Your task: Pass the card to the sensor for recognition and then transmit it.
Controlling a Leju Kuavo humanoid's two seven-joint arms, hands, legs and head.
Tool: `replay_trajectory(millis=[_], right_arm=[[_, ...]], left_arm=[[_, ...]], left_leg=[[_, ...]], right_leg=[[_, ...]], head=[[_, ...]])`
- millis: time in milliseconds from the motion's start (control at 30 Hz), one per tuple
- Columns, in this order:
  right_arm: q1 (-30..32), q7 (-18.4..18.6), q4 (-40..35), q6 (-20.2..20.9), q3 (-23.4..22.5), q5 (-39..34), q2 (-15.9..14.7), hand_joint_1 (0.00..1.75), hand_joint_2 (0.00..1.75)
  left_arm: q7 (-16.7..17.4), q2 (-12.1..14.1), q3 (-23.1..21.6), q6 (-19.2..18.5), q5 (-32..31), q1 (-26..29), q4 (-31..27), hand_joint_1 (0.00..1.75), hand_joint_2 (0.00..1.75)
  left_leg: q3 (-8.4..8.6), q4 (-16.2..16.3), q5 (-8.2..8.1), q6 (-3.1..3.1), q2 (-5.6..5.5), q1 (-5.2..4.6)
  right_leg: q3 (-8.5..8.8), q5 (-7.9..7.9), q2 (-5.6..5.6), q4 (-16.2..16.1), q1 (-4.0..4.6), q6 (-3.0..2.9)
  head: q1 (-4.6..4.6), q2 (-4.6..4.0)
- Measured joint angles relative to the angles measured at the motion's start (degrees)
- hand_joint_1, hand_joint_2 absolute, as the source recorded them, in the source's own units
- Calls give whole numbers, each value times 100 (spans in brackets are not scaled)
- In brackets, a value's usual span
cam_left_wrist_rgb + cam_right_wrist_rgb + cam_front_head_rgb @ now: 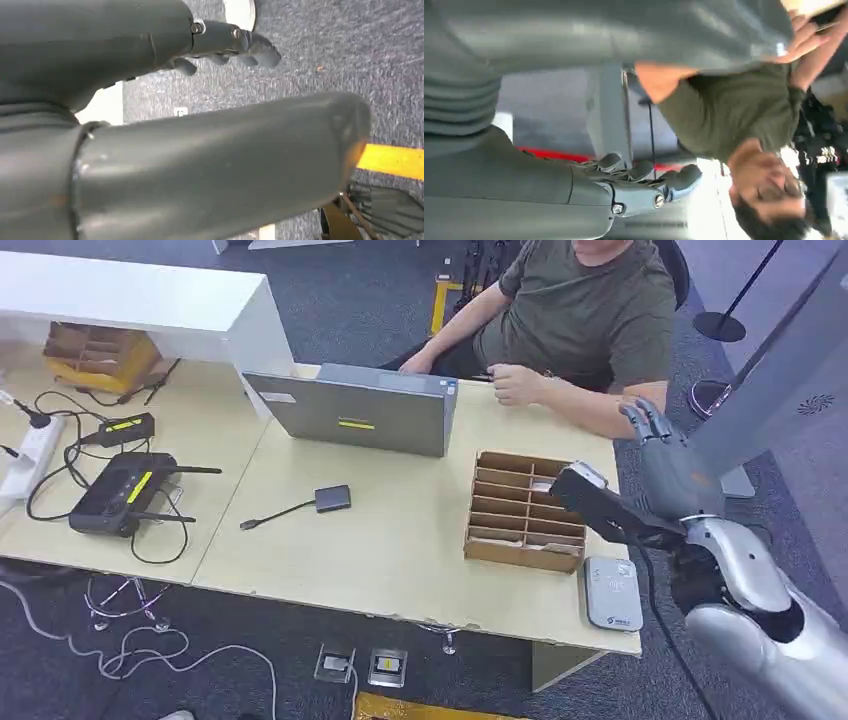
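Note:
My right hand [668, 465] is raised beyond the table's right end, fingers [648, 420] stretched up toward the seated person [585, 310]. It holds nothing; in the right wrist view the hand [589, 195] shows its fingers [649, 175] spread apart from the thumb with only air between. A wooden slotted card box [525, 510] stands on the table just left of that hand, with pale cards [545, 484] in some slots. The grey card sensor [612, 592] lies at the table's near right corner. My left hand [125, 45] hangs over carpet, fingers [245, 45] straight, empty.
An open laptop [365, 415] faces the person, whose hand [515, 385] rests on the table behind the box. A small adapter with cable [330, 498], a black router [120, 490] and tangled wires lie to the left. A grey panel [790, 370] stands right of my arm.

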Motion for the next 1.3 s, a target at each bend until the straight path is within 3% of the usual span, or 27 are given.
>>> replay_trajectory(millis=[200, 567, 833, 1300], right_arm=[[475, 13, -475, -15, 50, 175, -85, 0, 175], [1279, -81, -402, -546, 79, 357, 13, 0, 175], [1310, -330, 176, -570, 85, 682, 406, 0, 175], [1312, -343, 1186, -695, 87, 592, 848, 0, 175]], left_arm=[[-26, 17, 0, 17, 68, 34, 0, 0, 0], [-26, 35, 2, 37, 87, 63, 0, 0, 0], [-26, 35, 2, 35, 146, 68, 0, 0, 0], [-24, 37, 2, 13, 166, 67, 0, 0, 0]], left_leg=[[1, -1, 0, 0, 3, 2], [-4, -2, 0, 0, 1, 2], [-3, -2, 1, -1, 2, 3], [-4, -2, 1, -1, 2, 2]], right_leg=[[0, 0, 4, 0, 2, 0], [1, 0, 2, 1, 2, 0], [1, 0, 1, 2, 2, 0], [0, 0, 1, 1, 1, 0]], head=[[2, 0], [0, 0], [0, 0], [2, 0]])
